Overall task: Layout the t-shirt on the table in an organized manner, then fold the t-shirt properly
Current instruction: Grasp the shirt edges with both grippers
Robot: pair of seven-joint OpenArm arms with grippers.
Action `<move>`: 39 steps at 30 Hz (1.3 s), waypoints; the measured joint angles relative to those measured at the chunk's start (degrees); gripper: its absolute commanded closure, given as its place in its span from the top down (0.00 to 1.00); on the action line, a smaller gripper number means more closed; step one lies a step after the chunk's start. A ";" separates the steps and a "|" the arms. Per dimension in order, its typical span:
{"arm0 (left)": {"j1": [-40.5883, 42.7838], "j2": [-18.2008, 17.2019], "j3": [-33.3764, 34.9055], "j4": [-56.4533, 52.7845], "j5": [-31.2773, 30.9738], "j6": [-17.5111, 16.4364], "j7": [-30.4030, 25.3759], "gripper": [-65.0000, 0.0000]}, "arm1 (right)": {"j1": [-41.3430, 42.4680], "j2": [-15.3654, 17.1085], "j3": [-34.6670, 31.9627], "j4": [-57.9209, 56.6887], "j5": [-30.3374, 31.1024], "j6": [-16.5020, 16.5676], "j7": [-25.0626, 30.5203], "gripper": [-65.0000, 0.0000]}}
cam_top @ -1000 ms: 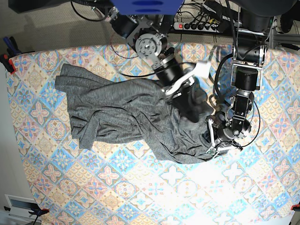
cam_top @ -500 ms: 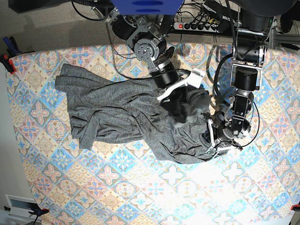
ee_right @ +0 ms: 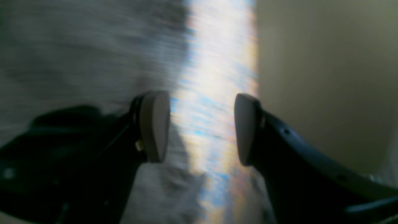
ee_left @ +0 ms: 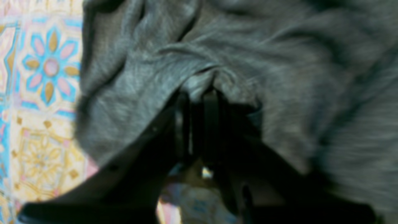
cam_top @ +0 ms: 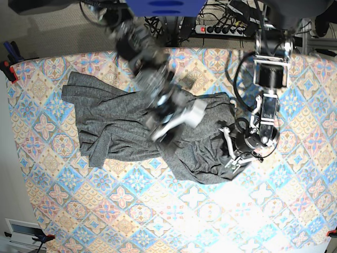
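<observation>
The t-shirt lies crumpled across the middle of the surface, its bulk spread toward the left of the base view, with creases running across it and one end bunched near the upper left. The patterned cloth of blue, pink and cream shows all around it.

Further along, over the shirt's middle, is my right hand (blurred in the base view, so I go by the wrist view). Its two fingers stand well apart with nothing between them; through the gap I see only a smeared strip of patterned cloth, with grey fabric to one side.

On the right of the base view, at the shirt's right edge, is my left hand. Its fingers are drawn almost together and a small ridge of the grey jersey is pinched between the tips, the fabric puckering into folds that fan out from the pinch. Beside that, in the wrist view, a blue flower medallion of the surface shows bare next to the shirt's edge.
</observation>
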 measured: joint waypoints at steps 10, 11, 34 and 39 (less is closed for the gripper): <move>0.63 -0.15 0.13 17.66 -4.33 -6.49 14.64 0.33 | 1.90 0.87 25.29 -4.66 11.80 7.85 -0.20 0.48; 0.57 -0.31 0.24 19.21 -3.98 -6.43 16.63 0.34 | 1.92 1.57 27.34 -5.88 12.31 7.82 -0.28 0.48; 9.97 -5.27 11.89 26.51 -3.45 -6.10 20.31 0.40 | 0.94 8.20 41.68 -18.73 22.88 7.56 4.85 0.48; 10.14 -7.50 12.02 26.51 -3.93 -6.23 20.26 0.40 | 0.90 8.20 41.40 -18.08 22.86 7.74 4.48 0.48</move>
